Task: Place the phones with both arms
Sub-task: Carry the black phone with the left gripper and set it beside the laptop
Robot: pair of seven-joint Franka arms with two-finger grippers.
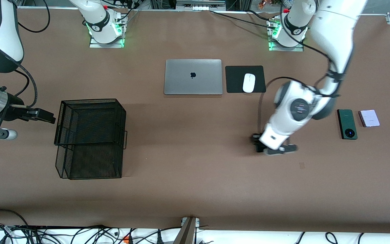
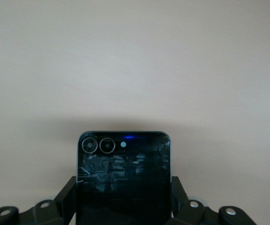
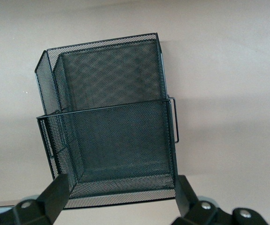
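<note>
Wire basket (image 1: 90,137) waits just beside the right gripper's (image 1: 42,115) spread fingers, while the left gripper (image 1: 273,147) pinches the black phone (image 2: 123,178) between its fingers, a carry to that basket likely next.

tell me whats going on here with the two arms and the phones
The left gripper is shut on the black phone, holding it over bare table between the mouse pad and the front camera. The dark green phone and lilac-white phone lie side by side at the left arm's end. The right gripper waits open beside the mesh basket.
</note>
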